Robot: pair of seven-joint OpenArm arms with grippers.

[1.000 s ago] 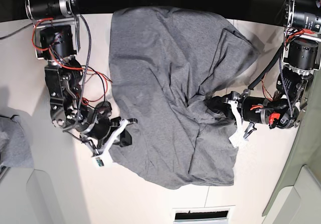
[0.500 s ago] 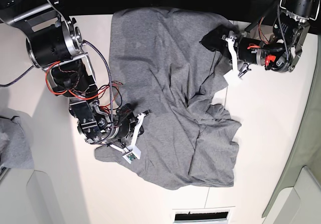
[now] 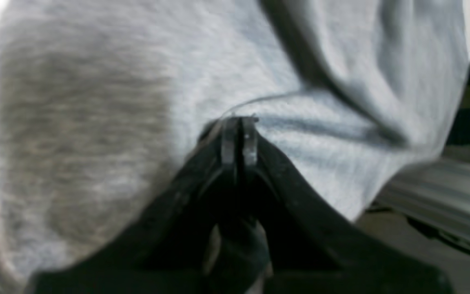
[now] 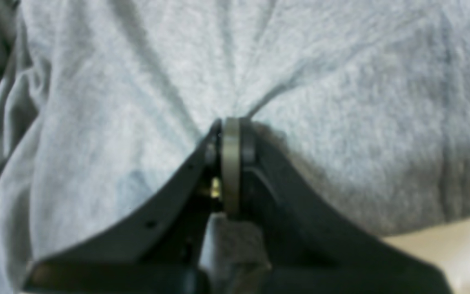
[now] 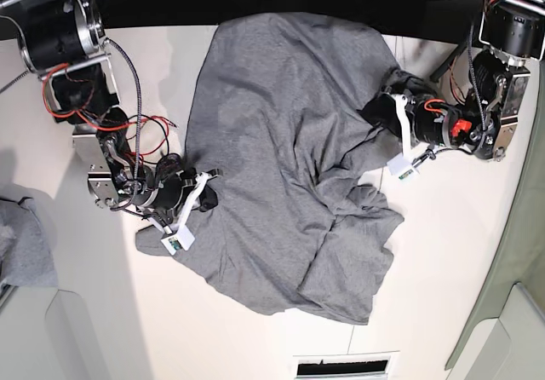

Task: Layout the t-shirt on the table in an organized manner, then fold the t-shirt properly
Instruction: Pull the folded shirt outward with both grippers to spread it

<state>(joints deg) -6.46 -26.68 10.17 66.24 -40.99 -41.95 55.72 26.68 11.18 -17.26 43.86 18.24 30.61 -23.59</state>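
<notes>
1. The right gripper (image 5: 204, 194), near the bench's (image 5: 460, 252) left edge, has its jaws closed on the t-shirt (image 5: 289, 158).
2. The t-shirt lies rumpled mid-bench; the laying-out step seems in hand.
3. The left gripper (image 5: 381, 110), jaws pinching cloth, should probably pull outward.

Right gripper (image 5: 207, 199) low at base view's left, arm bent at elbow, jaws pressed together, pinching t-shirt (image 5: 281, 167) fabric. Left gripper (image 5: 379, 112) at view's right, forearm horizontal, jaws closed tight on cloth fold.
</notes>
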